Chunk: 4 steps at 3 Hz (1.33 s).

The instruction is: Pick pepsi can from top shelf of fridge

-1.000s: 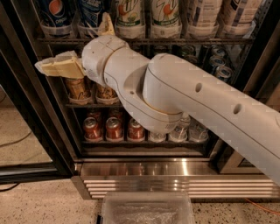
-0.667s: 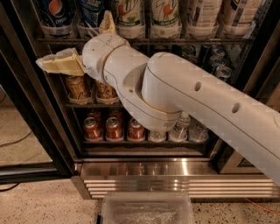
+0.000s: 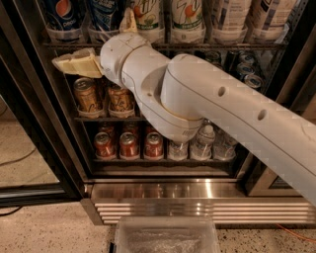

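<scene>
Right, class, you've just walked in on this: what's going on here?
A robot arm is reaching toward the fridge. Its gripper hangs at the left, just below the top shelf and in front of the gold cans. The pepsi can stands at the far left of the top shelf, just above the gripper, not yet picked.

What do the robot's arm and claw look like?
The arm is smooth, glossy white, made of fat rounded segments with small dark holes along it; no cables show. The gripper, just under the left end of the top shelf, has cream jaws.
</scene>
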Motion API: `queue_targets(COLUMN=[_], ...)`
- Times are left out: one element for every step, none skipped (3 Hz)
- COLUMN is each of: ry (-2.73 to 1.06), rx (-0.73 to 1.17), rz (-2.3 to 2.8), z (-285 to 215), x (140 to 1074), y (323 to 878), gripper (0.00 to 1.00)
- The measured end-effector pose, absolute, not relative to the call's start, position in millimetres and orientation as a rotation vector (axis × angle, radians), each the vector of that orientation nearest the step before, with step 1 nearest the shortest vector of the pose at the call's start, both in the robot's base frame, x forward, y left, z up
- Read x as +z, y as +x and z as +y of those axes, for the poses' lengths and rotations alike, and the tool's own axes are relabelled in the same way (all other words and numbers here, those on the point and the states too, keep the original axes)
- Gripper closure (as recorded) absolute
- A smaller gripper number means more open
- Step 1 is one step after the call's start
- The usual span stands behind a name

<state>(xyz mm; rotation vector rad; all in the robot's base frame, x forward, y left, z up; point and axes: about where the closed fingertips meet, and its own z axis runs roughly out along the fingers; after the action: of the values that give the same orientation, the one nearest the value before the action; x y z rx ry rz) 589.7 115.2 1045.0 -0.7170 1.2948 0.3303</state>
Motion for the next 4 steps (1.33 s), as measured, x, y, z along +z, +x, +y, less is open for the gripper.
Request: queue_targets(ry=[-0.757, -0.803, -0.805, -0.775], rx=[0.348, 0.369, 0.369, 0.341], rz=[1.281, 1.254, 1.237, 1.223], z=[122, 130, 132, 123], x=[1043, 1043, 1050, 1065], y=[598, 604, 613, 625], gripper=[0.00, 0.00, 0.00, 0.00])
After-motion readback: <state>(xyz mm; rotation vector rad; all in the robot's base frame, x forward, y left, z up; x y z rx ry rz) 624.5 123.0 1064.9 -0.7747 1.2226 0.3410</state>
